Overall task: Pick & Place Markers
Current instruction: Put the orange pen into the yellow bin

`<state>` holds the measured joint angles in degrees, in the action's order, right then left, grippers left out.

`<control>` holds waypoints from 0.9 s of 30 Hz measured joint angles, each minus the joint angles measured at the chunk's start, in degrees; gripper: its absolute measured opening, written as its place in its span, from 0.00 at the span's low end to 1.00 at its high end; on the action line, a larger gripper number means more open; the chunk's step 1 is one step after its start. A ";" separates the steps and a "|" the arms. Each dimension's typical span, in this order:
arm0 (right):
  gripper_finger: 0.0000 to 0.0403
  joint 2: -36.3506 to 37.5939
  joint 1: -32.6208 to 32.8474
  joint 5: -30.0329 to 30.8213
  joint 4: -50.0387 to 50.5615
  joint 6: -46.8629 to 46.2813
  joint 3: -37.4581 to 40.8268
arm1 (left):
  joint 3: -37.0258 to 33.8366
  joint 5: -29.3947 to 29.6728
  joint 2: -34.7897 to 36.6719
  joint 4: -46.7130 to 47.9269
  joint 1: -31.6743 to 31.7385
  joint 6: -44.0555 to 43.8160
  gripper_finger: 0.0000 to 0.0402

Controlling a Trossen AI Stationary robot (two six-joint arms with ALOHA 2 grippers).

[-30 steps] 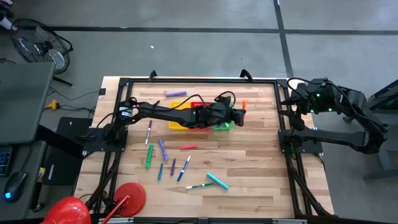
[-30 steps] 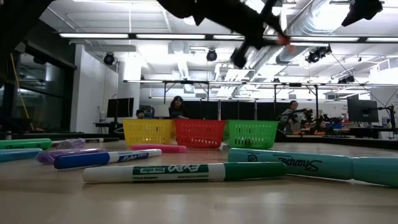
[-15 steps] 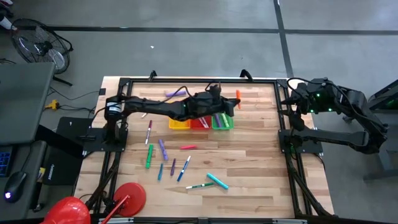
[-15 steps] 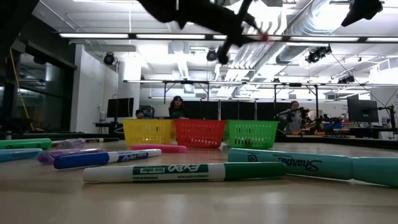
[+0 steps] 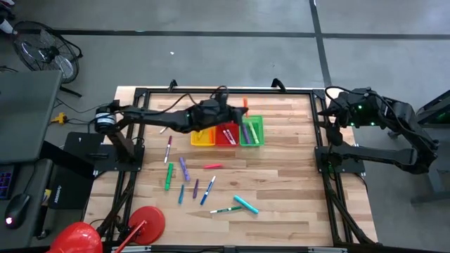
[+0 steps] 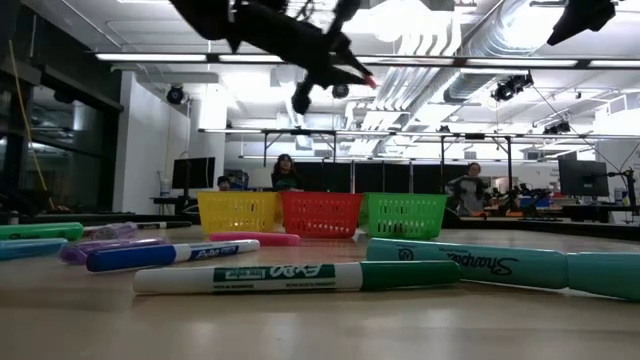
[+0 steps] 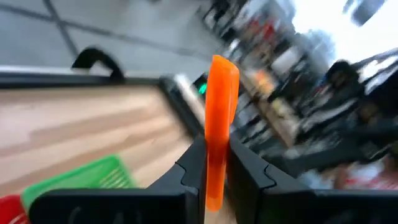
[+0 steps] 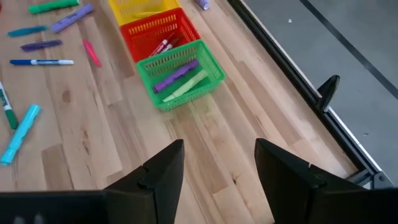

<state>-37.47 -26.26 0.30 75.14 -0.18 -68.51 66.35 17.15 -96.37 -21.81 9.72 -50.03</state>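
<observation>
Teal, white and blue markers lie loose on the near wooden table, more sit in the baskets behind. Left gripper hangs above the far edge of the baskets, clamped on an orange marker. Right gripper parked off the table's right side, fingers apart, holding nothing.

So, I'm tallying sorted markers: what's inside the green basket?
The green basket holds a purple marker and a light green marker, lying side by side. Anything under them is hidden.
</observation>
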 joint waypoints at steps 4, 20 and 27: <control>0.46 -0.11 0.02 1.09 -0.01 -1.09 0.00 | -8.09 2.35 4.45 2.47 0.04 -4.86 0.10; 0.46 -2.06 0.01 3.06 -1.17 -3.90 0.00 | -11.24 -0.24 13.40 41.49 2.45 -22.30 0.10; 0.46 -4.11 0.00 2.95 -3.25 -3.96 0.00 | -3.32 -11.21 13.29 56.16 9.70 -17.72 0.10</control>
<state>-41.58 -26.26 3.25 71.88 -4.14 -68.51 63.03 5.95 -83.08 34.35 19.42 -67.74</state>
